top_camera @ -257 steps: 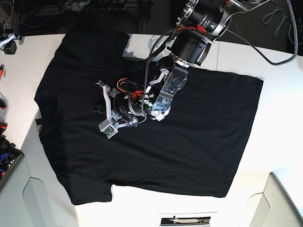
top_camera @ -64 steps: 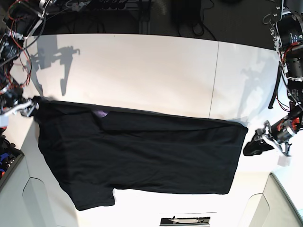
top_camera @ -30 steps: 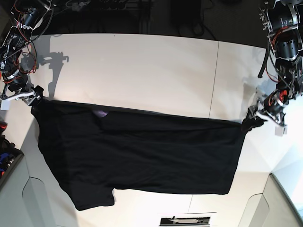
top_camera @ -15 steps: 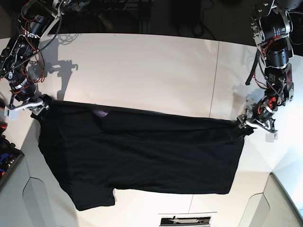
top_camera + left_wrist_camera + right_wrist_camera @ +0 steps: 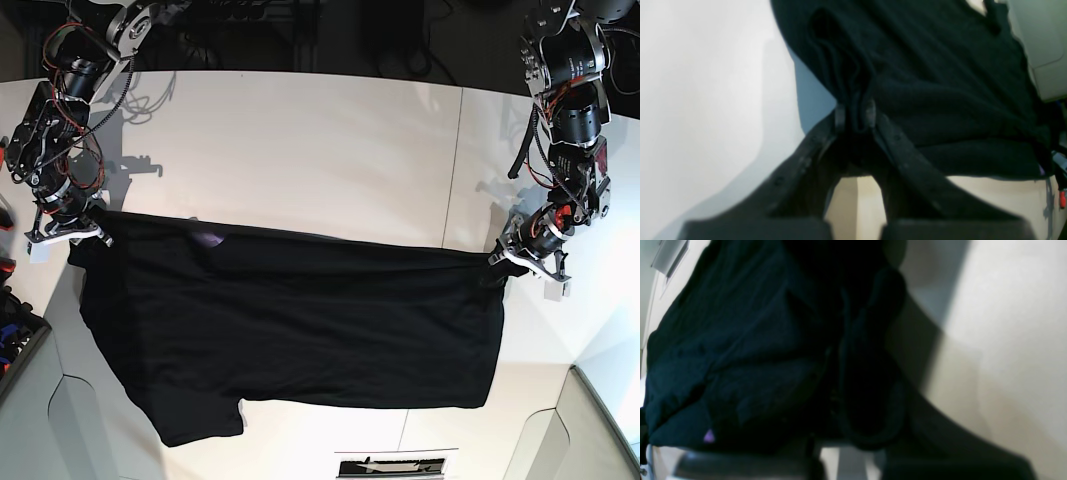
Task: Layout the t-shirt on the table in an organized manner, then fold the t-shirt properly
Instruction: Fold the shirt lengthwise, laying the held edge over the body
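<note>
The black t-shirt [image 5: 290, 320] lies doubled over on the white table [image 5: 330, 150], its folded edge running left to right, with a purple neck label [image 5: 210, 238] near that edge. My left gripper [image 5: 503, 262] is at the fold's right corner. In the left wrist view this gripper [image 5: 854, 117] is shut on a bunch of the black t-shirt [image 5: 940, 83]. My right gripper [image 5: 88, 236] is at the fold's left corner. The right wrist view is dark and blurred, with bunched t-shirt [image 5: 740, 356] fabric at the fingers and the label [image 5: 709, 436] low on the left.
A thin dark seam [image 5: 452, 170] crosses the table right of centre. A dark bin [image 5: 18, 335] with coloured items sits off the left edge. Cables and dark gear [image 5: 230, 15] line the far side. A printed label [image 5: 392, 465] lies at the front edge.
Both grippers have come down onto the fold's two corners and shut on the fabric. The right corner of the shirt has shifted slightly inward.
</note>
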You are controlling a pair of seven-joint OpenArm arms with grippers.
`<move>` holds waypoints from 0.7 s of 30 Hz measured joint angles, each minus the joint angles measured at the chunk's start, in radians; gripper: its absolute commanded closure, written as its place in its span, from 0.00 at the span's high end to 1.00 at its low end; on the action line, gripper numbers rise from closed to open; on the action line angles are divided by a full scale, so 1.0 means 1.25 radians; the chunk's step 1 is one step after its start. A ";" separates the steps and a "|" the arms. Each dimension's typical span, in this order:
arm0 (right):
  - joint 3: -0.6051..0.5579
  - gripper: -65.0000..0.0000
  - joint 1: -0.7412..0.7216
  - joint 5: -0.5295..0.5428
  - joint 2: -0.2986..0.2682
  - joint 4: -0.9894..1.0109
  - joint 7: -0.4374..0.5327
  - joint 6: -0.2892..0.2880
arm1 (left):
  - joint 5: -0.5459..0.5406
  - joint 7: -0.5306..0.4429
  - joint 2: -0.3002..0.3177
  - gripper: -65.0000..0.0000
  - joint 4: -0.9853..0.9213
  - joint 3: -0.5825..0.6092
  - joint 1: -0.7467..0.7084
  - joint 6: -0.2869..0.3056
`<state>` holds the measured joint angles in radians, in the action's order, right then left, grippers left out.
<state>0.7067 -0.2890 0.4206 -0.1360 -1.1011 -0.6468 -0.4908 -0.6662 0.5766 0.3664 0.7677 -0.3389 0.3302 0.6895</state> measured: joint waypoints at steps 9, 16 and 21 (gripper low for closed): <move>-0.003 0.00 0.049 0.108 -0.028 -0.094 -0.143 -0.030 | -0.114 0.216 0.085 0.00 0.134 0.004 -0.037 -0.002; -0.006 0.00 0.155 0.164 -0.061 -0.183 -0.190 -0.031 | -0.176 0.249 0.138 0.00 0.316 0.009 -0.195 0.008; -0.006 0.00 0.262 0.189 -0.086 -0.260 -0.208 -0.033 | -0.184 0.245 0.141 0.00 0.457 0.008 -0.341 0.006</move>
<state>0.6991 0.0391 0.6567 -0.2436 -1.4261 -0.9066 -0.5316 -0.8967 0.8829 0.5423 1.3396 -0.3290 -0.0956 0.6968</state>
